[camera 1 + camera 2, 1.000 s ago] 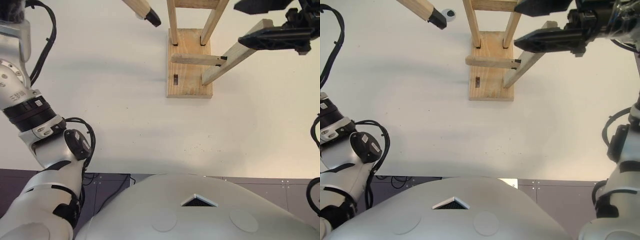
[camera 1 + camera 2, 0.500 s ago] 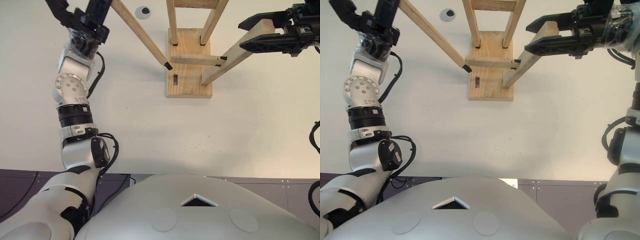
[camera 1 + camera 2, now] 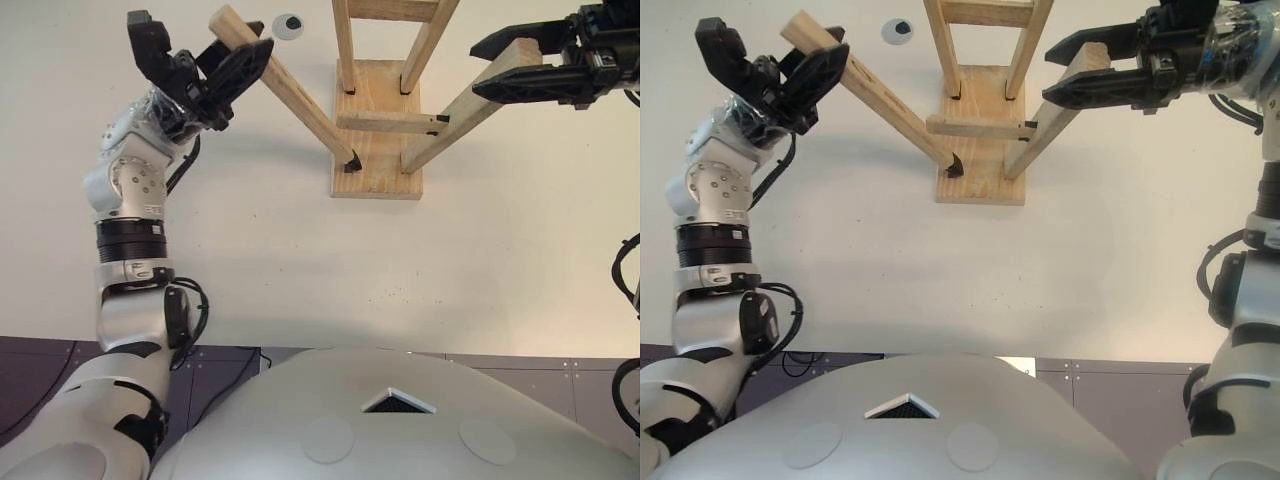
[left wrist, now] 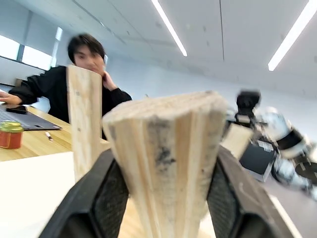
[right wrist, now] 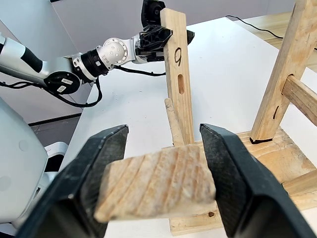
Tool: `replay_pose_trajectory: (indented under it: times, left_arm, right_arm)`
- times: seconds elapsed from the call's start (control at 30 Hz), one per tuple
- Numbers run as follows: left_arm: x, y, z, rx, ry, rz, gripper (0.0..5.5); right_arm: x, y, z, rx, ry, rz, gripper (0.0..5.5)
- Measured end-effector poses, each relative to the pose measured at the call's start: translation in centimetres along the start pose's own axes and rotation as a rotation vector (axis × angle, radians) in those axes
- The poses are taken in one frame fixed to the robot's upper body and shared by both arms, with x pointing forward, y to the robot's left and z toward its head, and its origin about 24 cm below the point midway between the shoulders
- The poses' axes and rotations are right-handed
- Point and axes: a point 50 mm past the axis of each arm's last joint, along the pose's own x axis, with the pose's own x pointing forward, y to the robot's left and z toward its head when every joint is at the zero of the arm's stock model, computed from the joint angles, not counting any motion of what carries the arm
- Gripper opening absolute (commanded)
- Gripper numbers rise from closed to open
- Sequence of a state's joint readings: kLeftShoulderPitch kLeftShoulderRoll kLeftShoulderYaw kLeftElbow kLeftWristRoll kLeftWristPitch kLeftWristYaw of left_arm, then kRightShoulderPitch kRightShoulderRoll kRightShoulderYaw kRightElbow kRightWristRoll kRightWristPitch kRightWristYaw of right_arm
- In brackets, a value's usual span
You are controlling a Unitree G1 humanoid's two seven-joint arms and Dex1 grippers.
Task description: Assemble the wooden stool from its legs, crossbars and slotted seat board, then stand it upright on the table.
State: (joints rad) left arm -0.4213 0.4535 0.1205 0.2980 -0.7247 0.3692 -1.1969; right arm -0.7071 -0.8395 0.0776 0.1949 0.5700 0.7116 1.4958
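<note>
**Slanted leg at its slot: a skewed seating is the danger**

The seat board [image 3: 378, 180] lies flat on the table [image 3: 250, 250], at 12 o'clock from the robot. Two far legs [image 3: 345, 40] stand in its 12 o'clock slots, joined by a top crossbar [image 3: 392, 8]. The slanted leg [image 3: 300, 105] comes down from 10 o'clock, and its dark-tipped foot rests at the board's 8 o'clock side. Whether the tip has entered the slot cannot be told. The left gripper [image 3: 238, 58] is clamped on this leg's upper end. The right-hand leg [image 3: 450, 112] leans out toward 2 o'clock from the board's 4 o'clock side. Its top is pinched between the pads of the right gripper [image 3: 515, 65].

The slanted leg is near upright but leans somewhat outward, so pressing it down now could jam the foot on the slot edge. It could also skid and shove the board, which nothing pins down, and that might lever the far legs loose.

The lower crossbar [image 3: 385, 122] stands in the way. Its 3 o'clock end meets the right-hand leg, and its free 9 o'clock end sits right at the slanted leg. As that leg swings upright, the free end must find the mortise in its side. If it misses, it could be knocked out of the other leg.

A small round disc [image 3: 289, 22] lies at 11 o'clock of the board, well apart from it and likely no obstacle.
</note>
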Motion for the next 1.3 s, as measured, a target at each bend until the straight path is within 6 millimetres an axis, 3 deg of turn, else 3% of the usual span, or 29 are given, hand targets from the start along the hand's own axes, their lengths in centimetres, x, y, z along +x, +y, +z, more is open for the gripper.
replay_pose_trajectory:
  times: [0.1, 0.2, 0.53, 1.3]
  left_arm:
    - [-1.6, -0.4, 1.5, 0.031, 0.216, -0.033, 2.02]
    - [-1.9, -0.4, 2.3, 0.041, 0.313, -0.038, 2.02]
    - [0.5, -0.4, 5.1, 0.195, 0.506, -0.127, 2.02]
    - [4.4, -2.3, 8.1, 0.370, 0.738, -0.274, 2.02]
  right_arm:
    - [-0.1, 0.2, -0.2, -0.002, -0.001, -0.002, 2.44]
    - [-0.1, 0.2, -0.2, -0.005, -0.004, -0.005, 2.44]
    - [0.0, 0.8, -0.5, -0.019, -0.010, -0.006, 2.44]
    - [0.7, 1.8, -1.0, -0.025, -0.056, -0.015, 2.42]
